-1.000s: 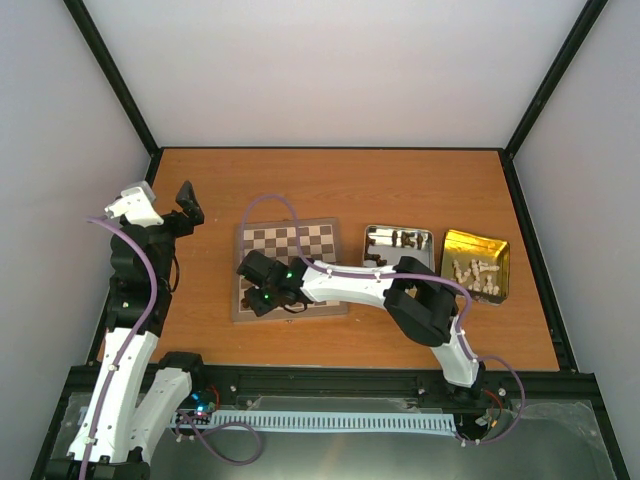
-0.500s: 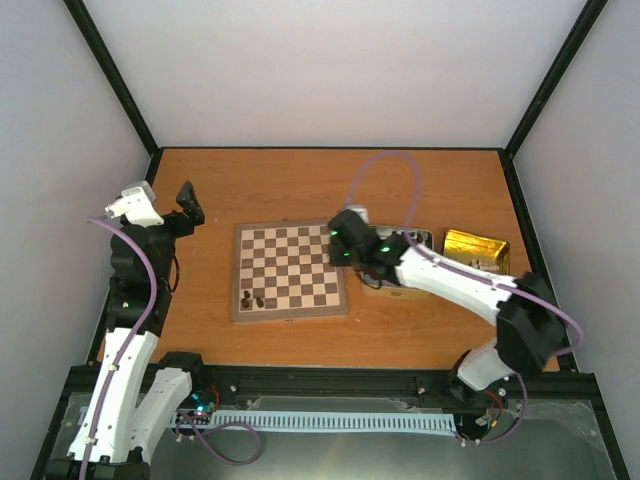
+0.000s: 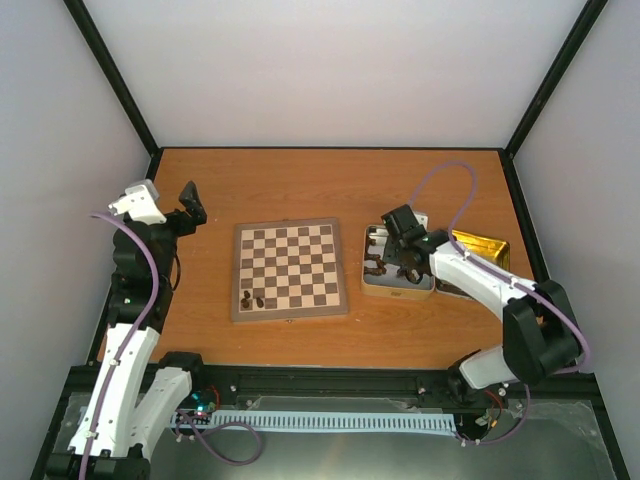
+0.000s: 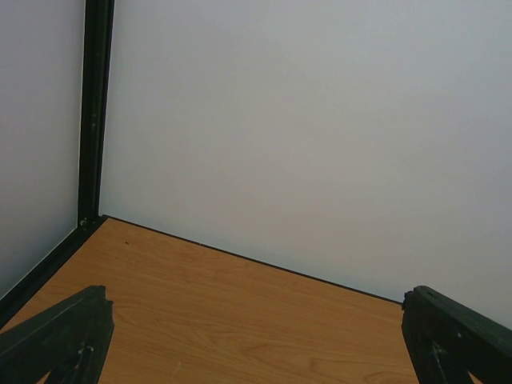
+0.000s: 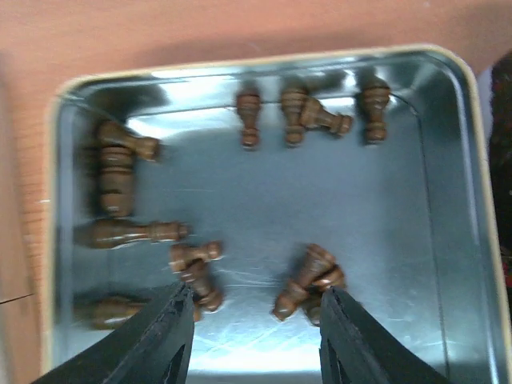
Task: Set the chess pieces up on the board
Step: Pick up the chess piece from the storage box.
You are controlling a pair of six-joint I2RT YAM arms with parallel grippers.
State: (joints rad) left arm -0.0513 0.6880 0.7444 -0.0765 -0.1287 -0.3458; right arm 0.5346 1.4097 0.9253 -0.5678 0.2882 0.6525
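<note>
While the right gripper (image 5: pixel 254 294) hangs part-open and empty over the tin (image 5: pixel 264 61), its brown chess pieces (image 5: pixel 308 280) look light, hard, slippery and roll-prone; pinch one across its narrow waist.

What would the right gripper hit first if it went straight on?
Probably the bare floor of the silver tin, between two clumps of dark brown chess pieces. The right gripper might brush those first; depth is unclear.

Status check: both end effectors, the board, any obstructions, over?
Left end effector open, empty, off to the left. Right end effector open over silver tin of dark chess pieces. Board holds two dark pieces, near-left corner. Nothing between tin and board.
</note>
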